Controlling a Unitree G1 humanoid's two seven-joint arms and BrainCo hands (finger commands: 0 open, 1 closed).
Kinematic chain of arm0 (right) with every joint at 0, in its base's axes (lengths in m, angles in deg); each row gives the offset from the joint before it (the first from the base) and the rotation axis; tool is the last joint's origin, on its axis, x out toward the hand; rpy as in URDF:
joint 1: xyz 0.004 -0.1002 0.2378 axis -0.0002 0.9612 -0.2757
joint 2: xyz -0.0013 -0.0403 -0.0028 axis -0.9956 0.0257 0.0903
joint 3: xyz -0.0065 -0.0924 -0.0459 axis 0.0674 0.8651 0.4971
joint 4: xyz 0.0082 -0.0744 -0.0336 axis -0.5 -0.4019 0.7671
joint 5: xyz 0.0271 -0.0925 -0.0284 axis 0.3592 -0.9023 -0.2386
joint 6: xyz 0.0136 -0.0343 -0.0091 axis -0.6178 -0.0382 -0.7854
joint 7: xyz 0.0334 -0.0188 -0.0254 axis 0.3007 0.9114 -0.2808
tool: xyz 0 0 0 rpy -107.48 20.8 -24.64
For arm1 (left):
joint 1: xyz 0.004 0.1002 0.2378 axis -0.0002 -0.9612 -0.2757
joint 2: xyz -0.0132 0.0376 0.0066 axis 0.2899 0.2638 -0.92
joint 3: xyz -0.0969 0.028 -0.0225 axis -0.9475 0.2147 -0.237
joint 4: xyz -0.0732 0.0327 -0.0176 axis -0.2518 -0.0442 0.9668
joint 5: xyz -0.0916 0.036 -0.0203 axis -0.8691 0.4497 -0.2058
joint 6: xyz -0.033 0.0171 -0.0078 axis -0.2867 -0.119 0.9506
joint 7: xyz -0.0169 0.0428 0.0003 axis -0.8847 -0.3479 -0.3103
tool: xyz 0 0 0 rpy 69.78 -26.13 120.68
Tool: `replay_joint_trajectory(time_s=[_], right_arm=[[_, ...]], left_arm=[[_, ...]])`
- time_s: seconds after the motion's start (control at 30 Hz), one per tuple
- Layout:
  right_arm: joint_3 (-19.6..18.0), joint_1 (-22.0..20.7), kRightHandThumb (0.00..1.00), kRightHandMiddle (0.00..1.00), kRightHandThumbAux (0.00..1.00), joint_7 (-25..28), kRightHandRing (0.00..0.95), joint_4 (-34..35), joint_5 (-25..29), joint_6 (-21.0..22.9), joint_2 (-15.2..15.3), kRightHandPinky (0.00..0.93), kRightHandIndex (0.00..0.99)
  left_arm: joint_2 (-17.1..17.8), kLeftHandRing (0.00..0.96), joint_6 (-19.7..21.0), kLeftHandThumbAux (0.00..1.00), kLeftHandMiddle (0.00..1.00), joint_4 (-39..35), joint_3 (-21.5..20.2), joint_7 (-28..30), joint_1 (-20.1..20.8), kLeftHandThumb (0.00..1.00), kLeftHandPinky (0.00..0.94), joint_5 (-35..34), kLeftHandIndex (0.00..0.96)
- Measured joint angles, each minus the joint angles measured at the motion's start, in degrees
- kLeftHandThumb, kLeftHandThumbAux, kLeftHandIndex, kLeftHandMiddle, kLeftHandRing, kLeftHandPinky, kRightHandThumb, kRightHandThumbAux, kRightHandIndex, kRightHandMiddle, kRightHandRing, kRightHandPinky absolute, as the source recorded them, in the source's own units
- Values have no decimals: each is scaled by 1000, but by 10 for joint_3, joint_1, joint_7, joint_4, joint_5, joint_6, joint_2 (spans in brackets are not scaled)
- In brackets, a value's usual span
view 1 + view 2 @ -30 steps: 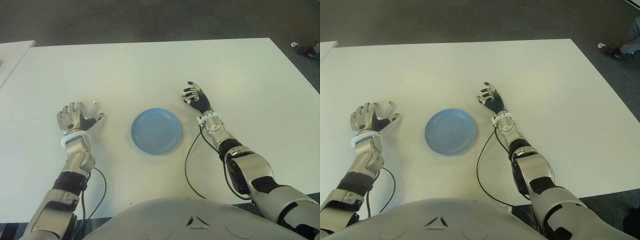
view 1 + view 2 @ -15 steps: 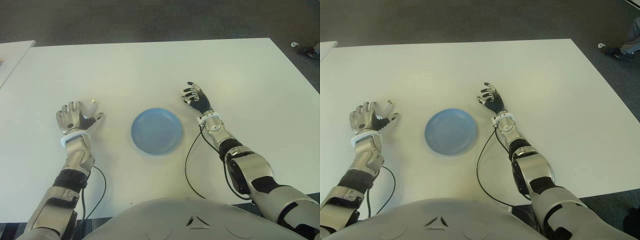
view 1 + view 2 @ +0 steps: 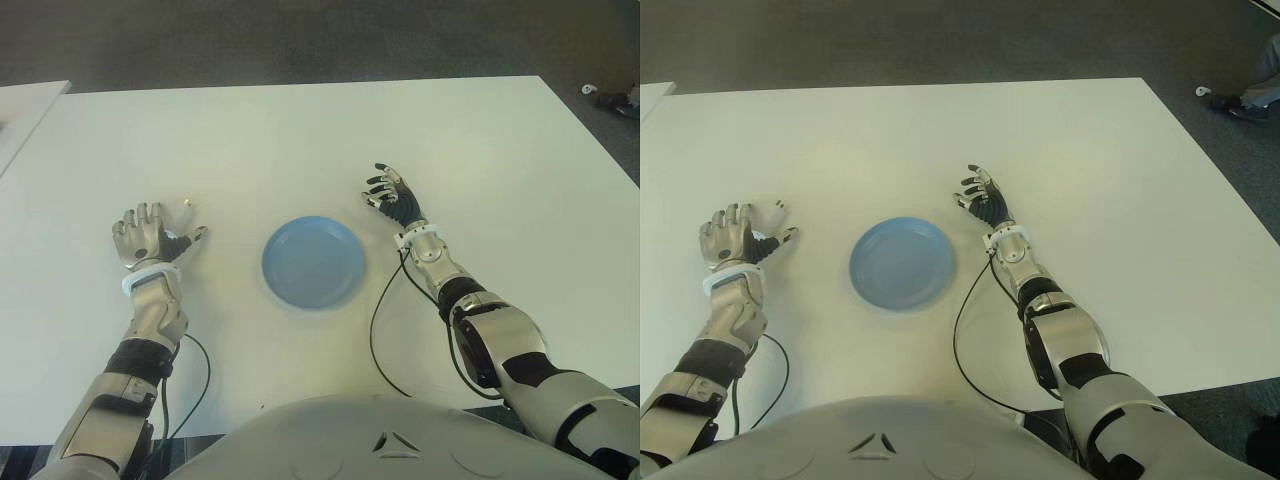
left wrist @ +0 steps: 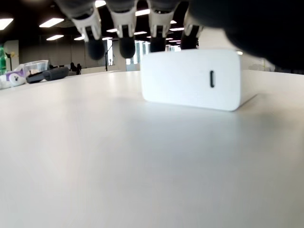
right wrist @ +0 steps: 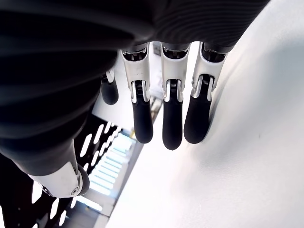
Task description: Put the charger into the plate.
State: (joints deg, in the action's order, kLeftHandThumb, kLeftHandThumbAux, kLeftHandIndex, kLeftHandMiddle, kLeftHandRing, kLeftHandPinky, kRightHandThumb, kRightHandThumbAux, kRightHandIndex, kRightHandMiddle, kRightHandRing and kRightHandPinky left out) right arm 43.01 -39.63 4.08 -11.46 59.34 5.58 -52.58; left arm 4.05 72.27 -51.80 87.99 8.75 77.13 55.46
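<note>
Even overhead light washes the white table (image 3: 300, 140) bright with only faint shadows, while in the wrist views ceiling lamps (image 4: 51, 22) glare and the near fingers (image 5: 142, 114) blur darkly.

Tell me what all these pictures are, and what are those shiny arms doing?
They belong to a robot shaped like a person. Two pictures come from cameras in its head, looking down at a white table. The other two come from small cameras on its wrists, so you see its fingers up close.

On the table lies a blue plate. The left hand is open beside a small white charger, which stands on the table, not held. The right hand is open too, on the plate's other side, holding nothing. The robot should put the charger into the plate, but it has not picked it up yet.
</note>
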Motion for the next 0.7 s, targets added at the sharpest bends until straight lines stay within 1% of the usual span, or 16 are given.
replay_joint_trajectory(time_s=[0.33,0.7], right_arm=[[-3,-2,4,324,656,5,343,-2,1,1,0,316,100],[-5,-2,0,334,631,5,347,-2,1,1,-1,292,96]], left_arm=[[2,0,-31,220,0,15,1,-28,2,175,0,-15,0],[4,0,-65,252,0,25,1,-54,2,191,0,-31,0]])
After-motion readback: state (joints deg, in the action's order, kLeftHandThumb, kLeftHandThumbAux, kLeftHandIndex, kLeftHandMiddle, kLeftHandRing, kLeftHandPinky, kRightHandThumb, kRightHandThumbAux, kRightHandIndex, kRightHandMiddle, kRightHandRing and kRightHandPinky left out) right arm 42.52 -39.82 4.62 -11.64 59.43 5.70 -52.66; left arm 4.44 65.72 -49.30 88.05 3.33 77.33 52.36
